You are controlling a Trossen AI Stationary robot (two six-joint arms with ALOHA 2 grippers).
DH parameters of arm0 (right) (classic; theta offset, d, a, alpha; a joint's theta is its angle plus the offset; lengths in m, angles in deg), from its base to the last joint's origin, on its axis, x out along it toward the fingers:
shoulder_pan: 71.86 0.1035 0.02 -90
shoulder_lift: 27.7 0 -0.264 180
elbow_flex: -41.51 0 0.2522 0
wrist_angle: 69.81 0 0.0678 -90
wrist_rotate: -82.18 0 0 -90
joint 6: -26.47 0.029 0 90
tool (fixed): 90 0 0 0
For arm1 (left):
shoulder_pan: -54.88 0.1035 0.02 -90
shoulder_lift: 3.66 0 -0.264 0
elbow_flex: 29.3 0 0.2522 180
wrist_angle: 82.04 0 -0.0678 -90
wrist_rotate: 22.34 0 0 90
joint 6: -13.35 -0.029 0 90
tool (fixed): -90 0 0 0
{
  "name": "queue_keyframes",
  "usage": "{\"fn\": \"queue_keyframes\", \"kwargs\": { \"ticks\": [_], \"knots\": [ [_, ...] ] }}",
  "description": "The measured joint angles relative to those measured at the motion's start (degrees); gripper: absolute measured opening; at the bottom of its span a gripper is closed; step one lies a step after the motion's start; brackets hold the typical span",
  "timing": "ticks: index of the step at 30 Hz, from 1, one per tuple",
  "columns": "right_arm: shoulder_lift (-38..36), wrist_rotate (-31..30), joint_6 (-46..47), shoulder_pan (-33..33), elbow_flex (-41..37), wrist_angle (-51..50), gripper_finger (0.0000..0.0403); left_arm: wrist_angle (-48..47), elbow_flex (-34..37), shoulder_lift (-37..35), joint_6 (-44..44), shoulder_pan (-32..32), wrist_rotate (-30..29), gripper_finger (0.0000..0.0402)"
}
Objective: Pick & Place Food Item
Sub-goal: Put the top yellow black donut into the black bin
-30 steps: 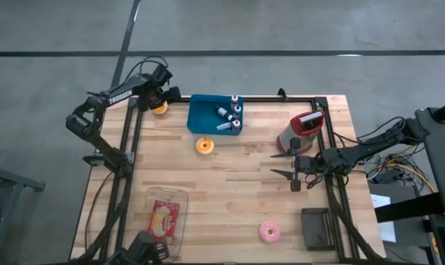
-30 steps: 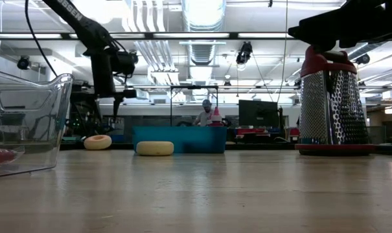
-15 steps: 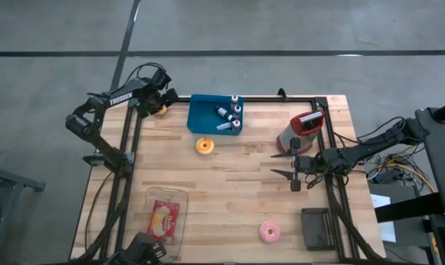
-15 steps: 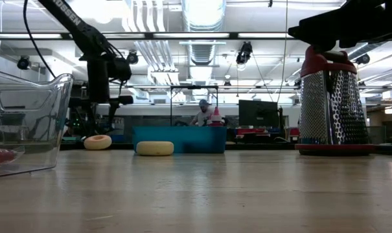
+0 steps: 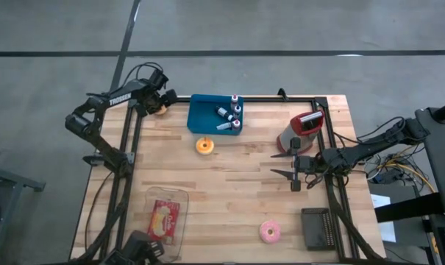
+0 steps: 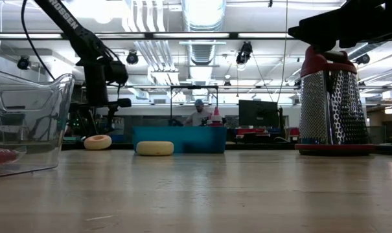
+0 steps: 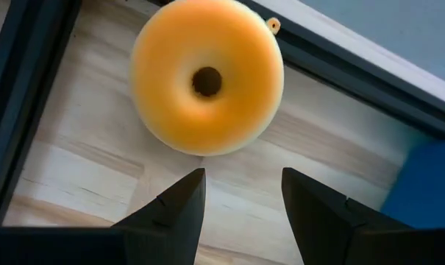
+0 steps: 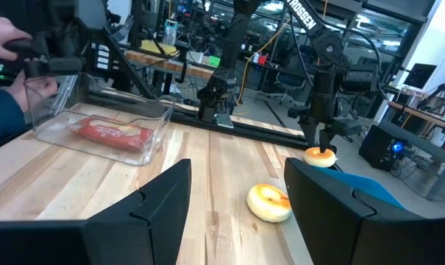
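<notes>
An orange ring donut [image 7: 207,77] lies flat on the wood at the table's far left corner [image 5: 162,110]. My left gripper [image 7: 243,199] hangs just above it, pointing steeply down, open, with nothing between its fingers; it also shows in the low view [image 6: 108,116], over the donut [image 6: 97,142]. A second, yellow-glazed donut [image 5: 204,146] lies in front of the blue tray [image 5: 207,118], and a pink donut [image 5: 270,232] lies near the front edge. My right gripper [image 5: 285,163] waits open and level at the table's right.
A red-topped metal grater [image 5: 301,131] stands at the back right. A clear container [image 5: 167,217] holding a red packet sits at the front left. A dark block [image 5: 319,228] lies at the front right. Small bottles lie in the blue tray. A person's hand [image 8: 9,40] shows beyond the container.
My left gripper has sunk toward the orange donut at the far left corner, still open. The donut and everything else have stayed put.
</notes>
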Motion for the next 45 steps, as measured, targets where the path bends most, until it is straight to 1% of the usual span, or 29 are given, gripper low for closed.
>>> {"fn": "queue_keyframes", "kwargs": {
  "ticks": [4, 8, 14, 20, 26, 32, 37, 43, 45],
  "knots": [
    [0.00, 0.02, 0.00, -0.01, 0.00, 0.00, 0.0217, 0.51, 0.00, 0.00, 0.55, 1.54, 1.45, 0.0184],
    [-0.02, 0.02, 0.00, -0.02, 0.00, 0.00, 0.0217, 4.00, 0.00, 0.00, -5.24, 3.39, 4.01, 0.0184],
    [0.00, 0.00, 0.00, -0.01, 0.00, 0.00, 0.0217, 7.20, -0.19, 0.33, -12.23, 3.68, 4.72, 0.0184],
    [0.00, 0.02, 0.00, 0.00, 0.00, 0.00, 0.0217, 6.24, -0.70, 0.33, -14.01, 5.37, 4.81, 0.0184],
    [-0.02, 0.00, 0.00, -0.02, 0.00, 0.00, 0.0217, 4.09, -0.09, 0.33, -16.23, 8.14, 8.64, 0.0184],
    [-0.02, 0.00, 0.00, -0.01, 0.00, 0.00, 0.0217, 4.38, -0.07, 1.38, -16.75, 8.63, 10.02, 0.0184],
    [0.00, 0.00, 0.00, -0.02, 0.00, 0.00, 0.0217, 4.46, -0.93, 2.96, -18.75, 9.13, 15.20, 0.0184],
    [-0.01, 0.02, 0.00, -0.02, 0.00, 0.00, 0.0217, 3.70, -2.26, 4.35, -18.67, 9.65, 16.82, 0.0184],
    [0.00, 0.00, 0.00, -0.02, 0.00, -0.02, 0.0217, 2.32, -3.11, 5.39, -18.55, 10.10, 18.26, 0.0184]
  ]
}}
